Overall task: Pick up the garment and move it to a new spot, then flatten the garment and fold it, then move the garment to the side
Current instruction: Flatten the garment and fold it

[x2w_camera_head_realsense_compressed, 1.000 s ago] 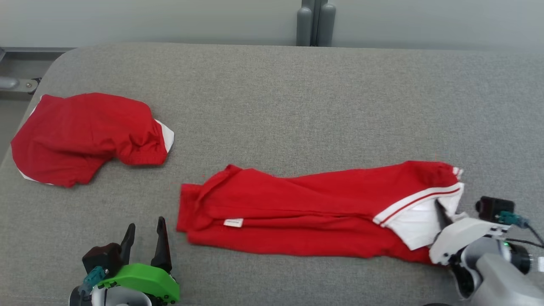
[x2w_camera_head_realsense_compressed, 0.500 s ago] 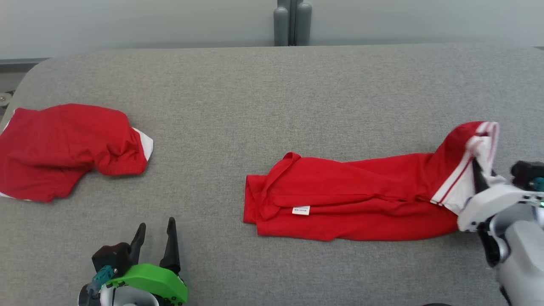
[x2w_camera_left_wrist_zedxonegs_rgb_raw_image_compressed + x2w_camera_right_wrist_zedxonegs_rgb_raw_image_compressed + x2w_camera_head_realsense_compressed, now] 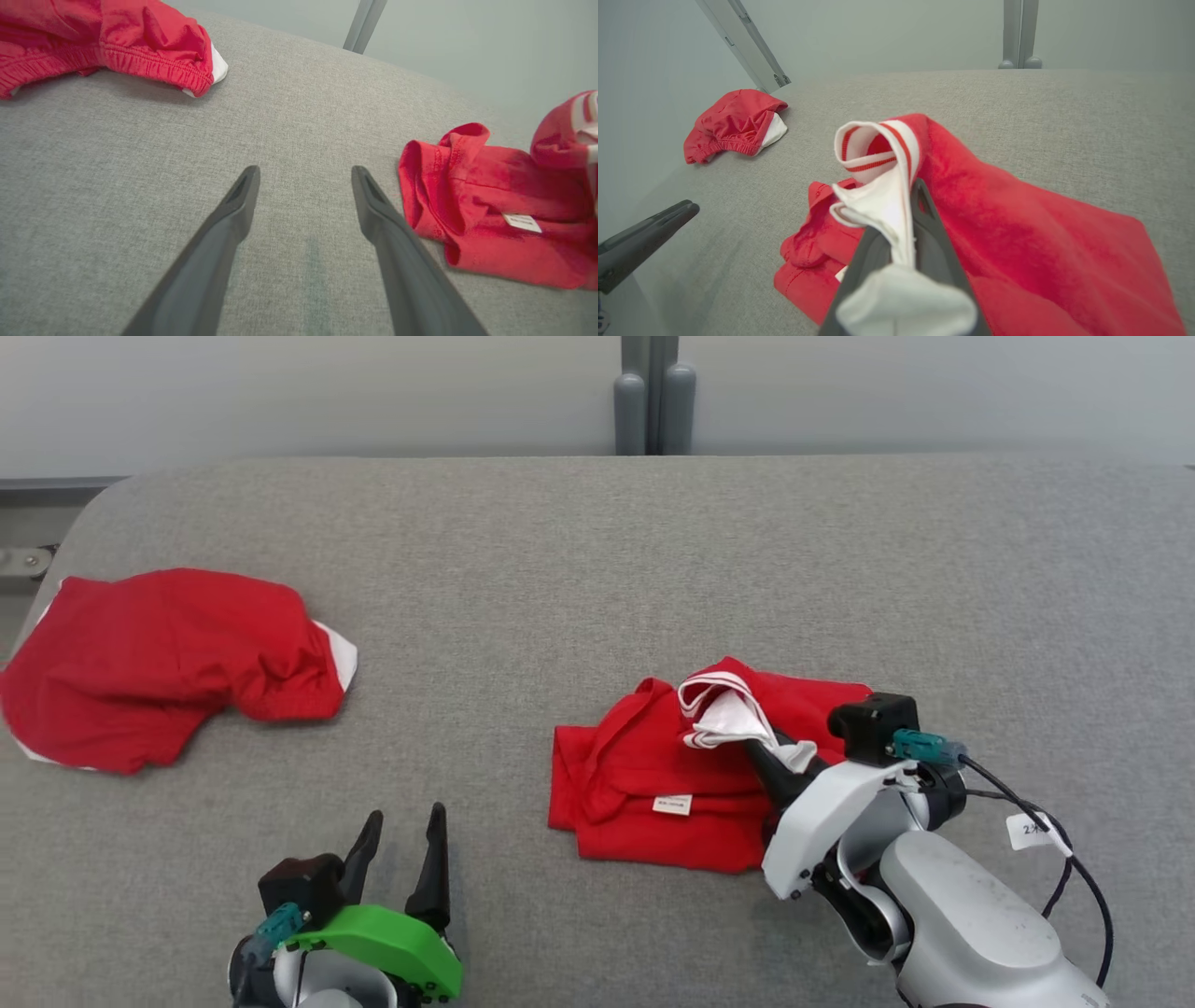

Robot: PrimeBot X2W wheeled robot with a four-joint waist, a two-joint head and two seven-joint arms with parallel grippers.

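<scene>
The red garment (image 3: pixel 653 775) lies bunched just right of centre in the head view, on the grey cloth-covered counter (image 3: pixel 560 569). Its striped white end (image 3: pixel 719 709) is doubled back over the red body. The right gripper (image 3: pixel 764 754) reaches in from the lower right with its fingers closed on that white cloth. In the right wrist view the cloth is pinched between the two dark fingers (image 3: pixel 936 242) and curls up above their tips. A small white label (image 3: pixel 672 804) shows on the garment's lower fold. The left gripper (image 3: pixel 404 817) sits at the lower left of the head view. Its fingers are spread wide above bare counter, holding nothing, just left of the garment's near edge. A second red garment (image 3: pixel 159 663) lies crumpled at the far left, well apart from the first.
</scene>
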